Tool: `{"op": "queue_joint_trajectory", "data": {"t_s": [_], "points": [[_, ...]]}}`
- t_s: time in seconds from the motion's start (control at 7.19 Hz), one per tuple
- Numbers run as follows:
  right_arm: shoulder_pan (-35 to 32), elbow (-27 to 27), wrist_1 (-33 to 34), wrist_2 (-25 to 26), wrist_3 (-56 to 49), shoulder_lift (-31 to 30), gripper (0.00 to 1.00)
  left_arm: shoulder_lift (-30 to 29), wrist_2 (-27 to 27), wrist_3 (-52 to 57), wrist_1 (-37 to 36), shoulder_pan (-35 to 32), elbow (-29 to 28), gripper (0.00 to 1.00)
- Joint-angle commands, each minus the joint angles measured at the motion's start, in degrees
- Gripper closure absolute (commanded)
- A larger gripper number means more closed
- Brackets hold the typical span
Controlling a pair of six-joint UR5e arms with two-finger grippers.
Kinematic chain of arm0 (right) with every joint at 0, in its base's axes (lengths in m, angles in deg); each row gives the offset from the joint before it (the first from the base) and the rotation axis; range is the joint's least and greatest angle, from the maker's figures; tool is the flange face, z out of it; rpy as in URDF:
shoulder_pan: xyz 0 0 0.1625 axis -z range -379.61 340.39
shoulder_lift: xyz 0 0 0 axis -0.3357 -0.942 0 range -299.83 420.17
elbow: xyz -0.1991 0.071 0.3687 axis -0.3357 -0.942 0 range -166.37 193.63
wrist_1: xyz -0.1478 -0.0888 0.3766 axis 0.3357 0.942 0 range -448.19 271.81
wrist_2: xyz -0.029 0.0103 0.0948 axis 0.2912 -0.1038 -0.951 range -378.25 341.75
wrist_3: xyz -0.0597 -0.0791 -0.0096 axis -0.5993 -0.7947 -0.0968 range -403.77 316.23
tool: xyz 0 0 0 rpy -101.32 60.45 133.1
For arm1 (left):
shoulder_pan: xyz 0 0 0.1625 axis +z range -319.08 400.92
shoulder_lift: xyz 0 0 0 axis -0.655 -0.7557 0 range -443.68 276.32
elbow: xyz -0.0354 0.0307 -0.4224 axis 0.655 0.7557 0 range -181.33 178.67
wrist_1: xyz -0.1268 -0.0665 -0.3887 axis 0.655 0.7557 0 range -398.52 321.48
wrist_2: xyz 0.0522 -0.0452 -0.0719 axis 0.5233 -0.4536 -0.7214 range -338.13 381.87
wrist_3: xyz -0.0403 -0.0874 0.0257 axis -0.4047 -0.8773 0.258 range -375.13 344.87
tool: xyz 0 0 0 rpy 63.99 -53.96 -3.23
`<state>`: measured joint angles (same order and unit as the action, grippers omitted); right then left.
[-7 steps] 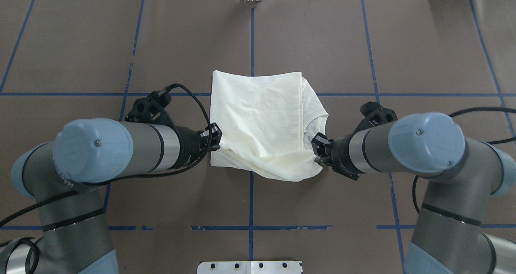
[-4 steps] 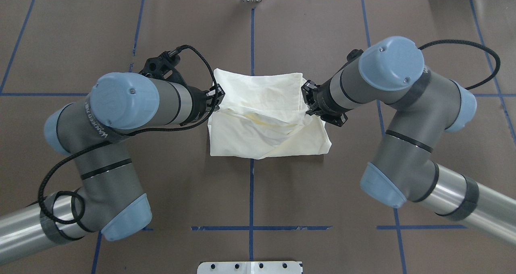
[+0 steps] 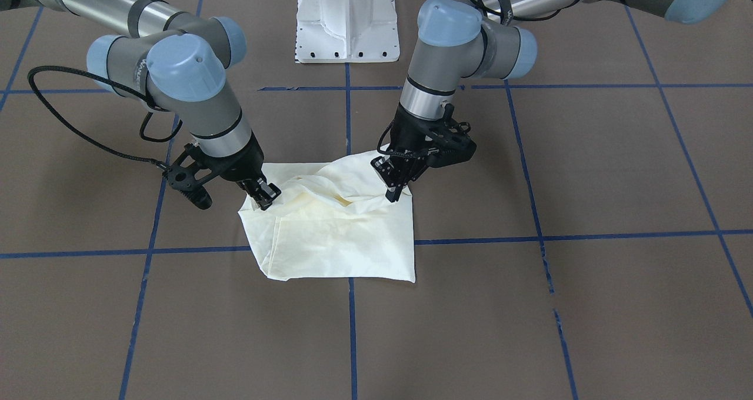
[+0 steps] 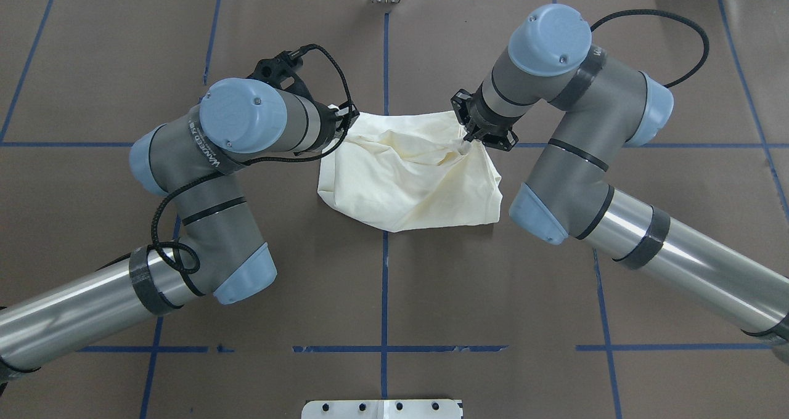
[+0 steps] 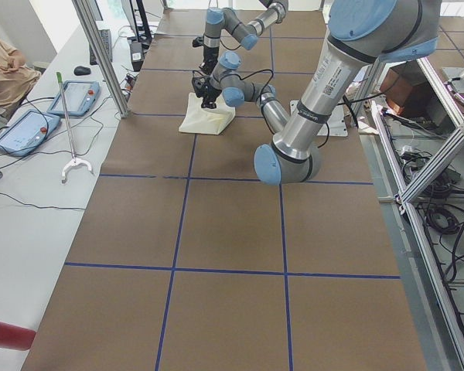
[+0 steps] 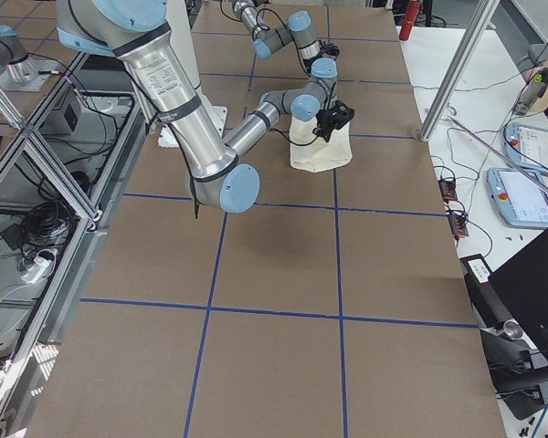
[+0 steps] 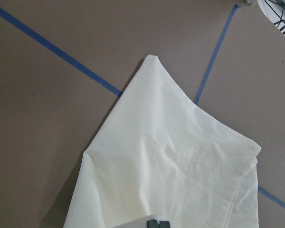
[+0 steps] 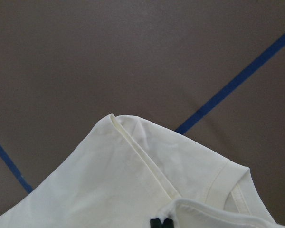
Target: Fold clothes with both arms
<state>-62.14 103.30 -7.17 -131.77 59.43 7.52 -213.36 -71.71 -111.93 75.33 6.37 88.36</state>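
1. The T-shirt lies rumpled and partly folded at the middle of the desk, over a crossing of blue tape lines.
2. The left hand is clenched on fabric at the T-shirt's lifted near left corner.
3. The right hand is clenched on fabric at its lifted near edge, on the right.
4. Cloth sags in wrinkles between both hands.

Cameras look down over my shoulders, face me across the brown blue-taped table, watch from both ends; wrist ones hang close. All share the cream-white wrinkled shirt.
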Motion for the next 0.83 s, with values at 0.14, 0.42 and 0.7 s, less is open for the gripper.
{"op": "queue_joint_trajectory", "data": {"t_s": [0.14, 0.42, 0.7], "points": [[-3.1, -12.1, -1.4, -3.4, -8.7, 5.5, 1.0, -3.9, 0.2, 5.4, 5.4, -2.9, -9.1, 1.0], [-3.4, -17.1, -6.7, -3.6, -9.2, 6.2, 1.0, -7.4, 0.3, 5.6, 13.6, -3.3, -18.6, 1.0], [-3.2, -18.1, -6.8, -3.7, -9.9, 6.6, 1.0, -7.1, 0.2, 7.4, 13.9, -3.3, -18.9, 0.97]]}}
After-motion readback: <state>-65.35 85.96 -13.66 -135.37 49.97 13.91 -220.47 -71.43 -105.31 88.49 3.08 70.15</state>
